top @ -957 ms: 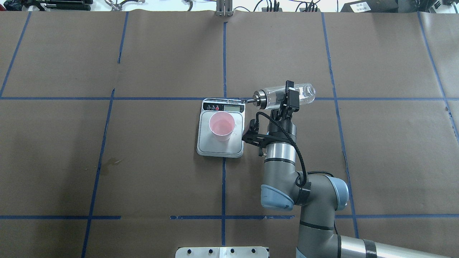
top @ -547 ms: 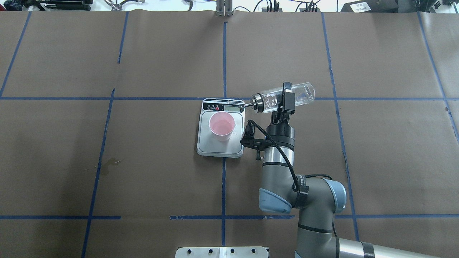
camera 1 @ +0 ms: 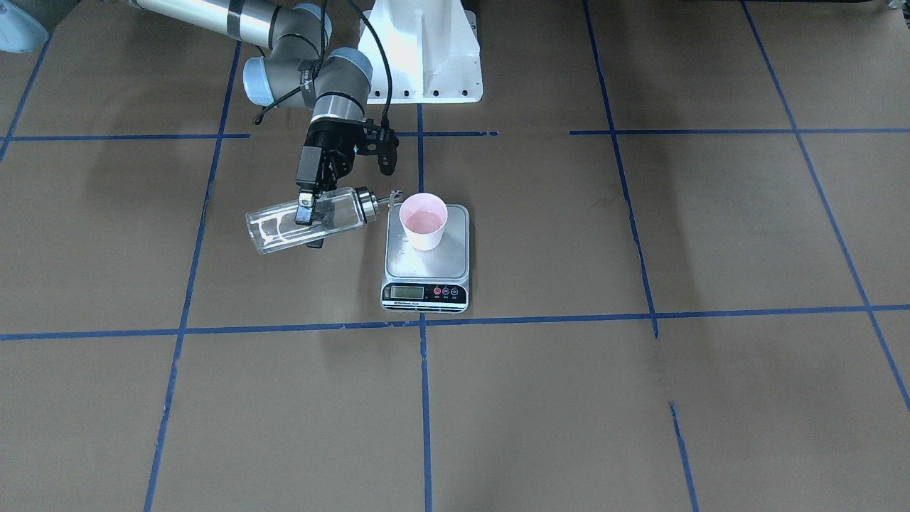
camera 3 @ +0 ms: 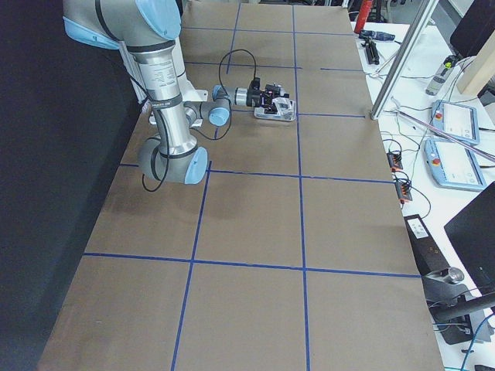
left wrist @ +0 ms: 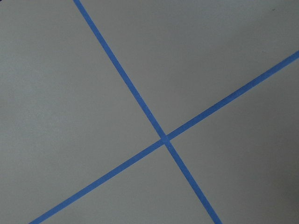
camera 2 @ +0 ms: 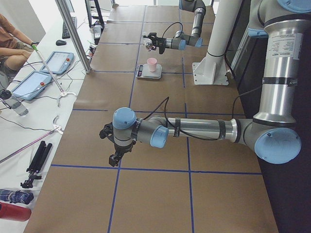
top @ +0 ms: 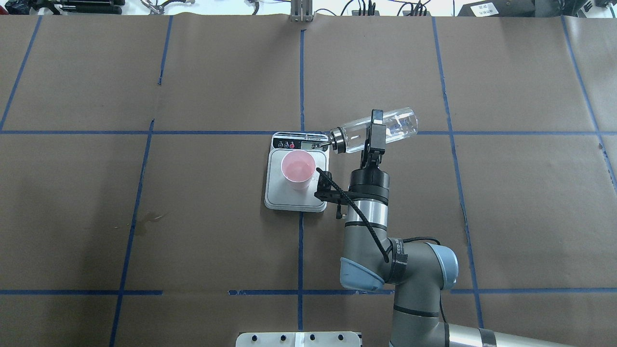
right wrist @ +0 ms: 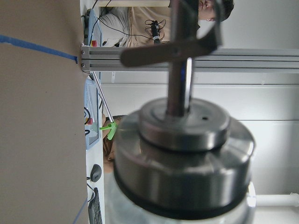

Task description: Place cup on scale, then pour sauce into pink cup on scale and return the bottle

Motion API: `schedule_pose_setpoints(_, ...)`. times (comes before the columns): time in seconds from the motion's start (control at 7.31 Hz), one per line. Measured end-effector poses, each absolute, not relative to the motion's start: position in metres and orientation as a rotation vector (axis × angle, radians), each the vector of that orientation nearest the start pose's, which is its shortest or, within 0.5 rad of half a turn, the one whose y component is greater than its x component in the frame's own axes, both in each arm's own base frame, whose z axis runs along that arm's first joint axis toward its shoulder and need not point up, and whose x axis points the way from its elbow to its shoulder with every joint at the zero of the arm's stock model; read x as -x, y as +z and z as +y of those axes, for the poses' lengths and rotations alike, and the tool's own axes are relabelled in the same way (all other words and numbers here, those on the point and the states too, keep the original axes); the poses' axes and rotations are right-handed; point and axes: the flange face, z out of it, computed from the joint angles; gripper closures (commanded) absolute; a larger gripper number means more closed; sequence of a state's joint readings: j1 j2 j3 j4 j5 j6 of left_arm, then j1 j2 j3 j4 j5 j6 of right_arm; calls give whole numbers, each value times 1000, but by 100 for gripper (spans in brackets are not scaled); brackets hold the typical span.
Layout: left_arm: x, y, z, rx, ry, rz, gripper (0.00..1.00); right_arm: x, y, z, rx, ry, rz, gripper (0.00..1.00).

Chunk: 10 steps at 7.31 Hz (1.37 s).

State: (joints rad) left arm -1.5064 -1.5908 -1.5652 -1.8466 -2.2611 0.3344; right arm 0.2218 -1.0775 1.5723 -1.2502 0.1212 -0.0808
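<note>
The pink cup (top: pixel 298 168) (camera 1: pixel 424 220) stands upright on the silver scale (top: pixel 295 200) (camera 1: pixel 426 267), near its display end. My right gripper (top: pixel 375 135) (camera 1: pixel 311 226) is shut on the clear glass bottle (top: pixel 400 124) (camera 1: pixel 274 227) and holds it lying nearly level to the right of the scale. The silver cap and spout (top: pixel 324 142) point at the scale, and the spout tip is over the display strip's corner, just short of the cup. The cap (right wrist: pixel 182 154) fills the right wrist view. My left gripper (camera 2: pixel 115 158) shows only in the exterior left view, so I cannot tell whether it is open or closed.
My left arm (camera 2: pixel 194 128) stretches low over the near end of the table, far from the scale. The white robot base (camera 1: pixel 419 50) stands behind the scale. Blue tape lines cross the brown paper. Tablets and an operator are at a side bench (camera 2: pixel 29 73).
My right arm has moved slightly left with the bottle, bringing the spout a little further over the scale's display corner. The cup and scale have not moved.
</note>
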Motion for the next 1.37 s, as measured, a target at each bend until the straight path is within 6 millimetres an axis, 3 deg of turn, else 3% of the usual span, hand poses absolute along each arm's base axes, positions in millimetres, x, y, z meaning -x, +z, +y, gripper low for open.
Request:
schedule_pose_setpoints(0.41,37,629,-521,-367,478,649,0,568,289,-361,-1330,-603,779,100)
schedule_pose_setpoints(1.37,37,627,-521,-368,478,650,0,568,289,-360,-1325,-616,815,100)
